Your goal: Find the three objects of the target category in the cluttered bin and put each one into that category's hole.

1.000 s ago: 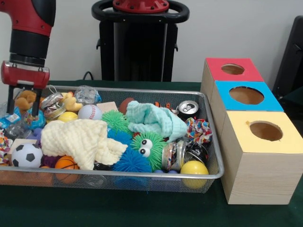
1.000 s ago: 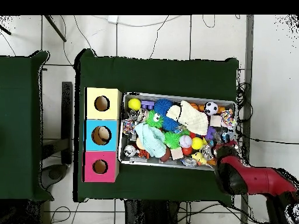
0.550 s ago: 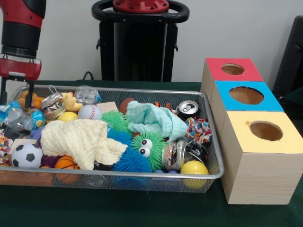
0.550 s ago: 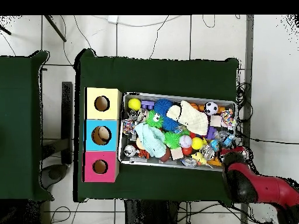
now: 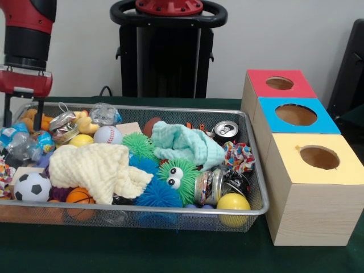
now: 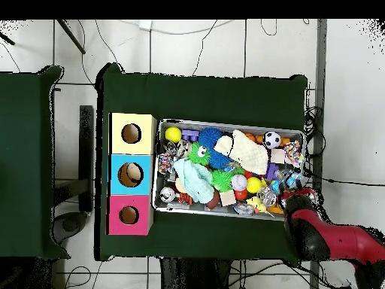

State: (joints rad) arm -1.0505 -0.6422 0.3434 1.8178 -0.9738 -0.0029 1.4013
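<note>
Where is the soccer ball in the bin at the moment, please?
In the front view the soccer ball sits at the bin's near left corner, beside the basketball and just left of the cream cloth.

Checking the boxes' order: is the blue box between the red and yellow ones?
Yes, the blue box sits between the red box and the yellow box.

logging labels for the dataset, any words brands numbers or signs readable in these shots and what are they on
None can be read in either view.
The soda can shows only its top, no brand visible.
The glass jar and the crinkly wrappers near the hand carry print, but it is too small and blurred to read.
The red box, blue box and yellow box have holes only, no labels.
</note>
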